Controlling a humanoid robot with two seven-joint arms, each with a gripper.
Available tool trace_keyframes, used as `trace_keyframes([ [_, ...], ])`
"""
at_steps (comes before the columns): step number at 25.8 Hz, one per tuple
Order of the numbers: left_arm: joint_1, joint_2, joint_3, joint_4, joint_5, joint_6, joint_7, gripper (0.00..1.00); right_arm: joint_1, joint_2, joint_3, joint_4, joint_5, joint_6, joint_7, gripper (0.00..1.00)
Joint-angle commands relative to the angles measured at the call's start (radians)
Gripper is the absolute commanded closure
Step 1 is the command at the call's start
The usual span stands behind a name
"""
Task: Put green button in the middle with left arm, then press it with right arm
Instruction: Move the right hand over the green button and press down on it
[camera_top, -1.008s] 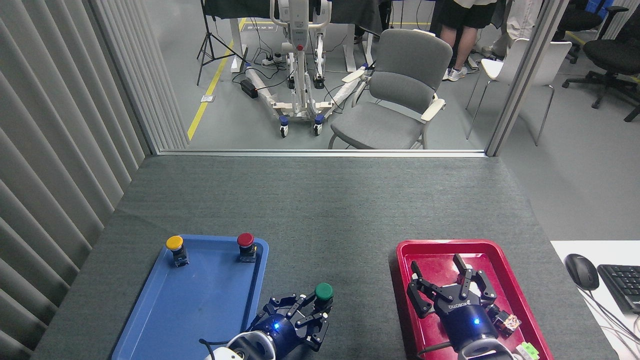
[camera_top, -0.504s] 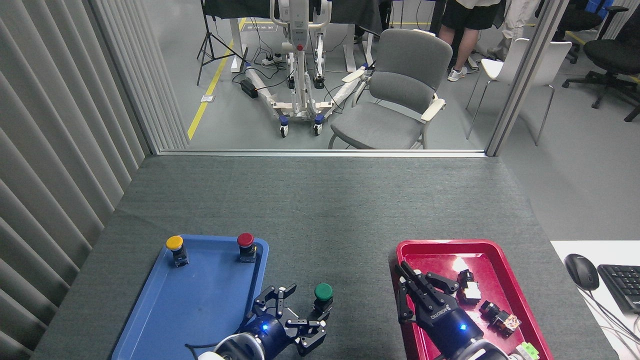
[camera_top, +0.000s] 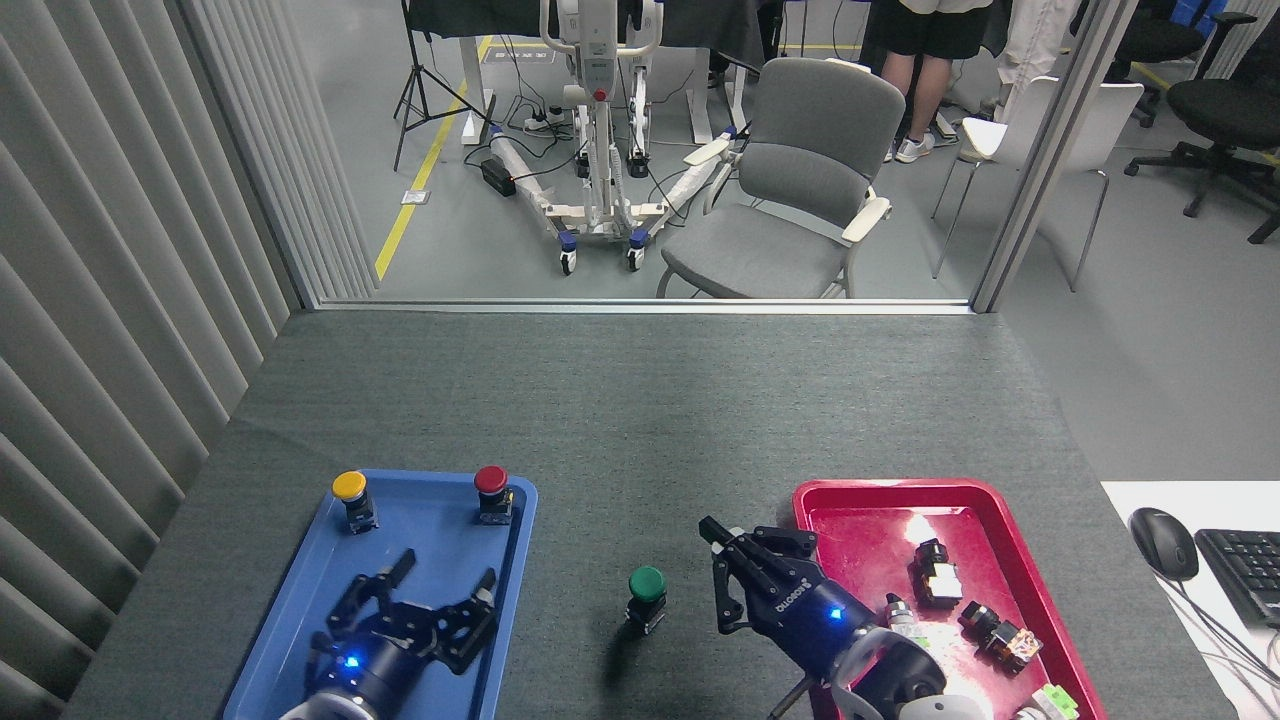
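- The green button (camera_top: 647, 592) stands upright on the bare grey cloth (camera_top: 640, 420), low in the frame and just left of centre, in the gap between the blue tray (camera_top: 300, 650) at lower left and the red tray (camera_top: 985, 490) at lower right. Nothing touches it.
- The left gripper (camera_top: 440, 590) hangs over the blue tray at lower left, well apart from the green button, its two fingers spread wide and holding nothing.
- The yellow button (camera_top: 350, 494) and the red button (camera_top: 491, 490) sit along the far edge of the blue tray, untouched.
- The right gripper (camera_top: 722, 565) is just right of the green button, at the left rim of the red tray, pointing up and left. Its fingers look drawn close together and hold nothing.
- Judging by this layout, the placing step looks done and the pressing step is in hand.
- The next move calls for the right gripper to shift a little left until its tips are over the green cap, then come straight down on the dome.
- An off-centre push could tip the button, since it stands on a narrow base.
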Motion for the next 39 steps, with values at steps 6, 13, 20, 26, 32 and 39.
trace_keyframes([
  [6, -0.043, 0.001, 0.094, 0.035, 0.269, 0.088, 0.03, 0.01, -0.057, 0.033, 0.1, 0.098, 0.027, 0.014, 0.035, 1.0],
  [13, -0.092, -0.019, 0.095, 0.075, 0.202, 0.091, 0.056, 0.01, -0.114, 0.067, 0.136, 0.195, 0.027, 0.022, 0.139, 1.0],
  [20, -0.119, -0.022, 0.095, 0.075, 0.2, 0.089, 0.059, 0.01, -0.105, 0.081, 0.133, 0.215, 0.025, 0.036, 0.179, 1.0],
  [26, -0.121, -0.023, 0.097, 0.077, 0.205, 0.089, 0.059, 0.01, -0.09, 0.087, 0.133, 0.216, 0.024, 0.068, 0.182, 1.0],
  [32, -0.151, -0.077, 0.095, 0.08, 0.199, 0.089, 0.058, 0.01, -0.083, 0.087, 0.133, 0.216, 0.022, 0.071, 0.192, 1.0],
  [39, -0.153, -0.08, 0.095, 0.103, 0.202, 0.083, 0.059, 0.01, -0.088, 0.085, 0.064, 0.202, -0.153, 0.068, 0.159, 1.0],
])
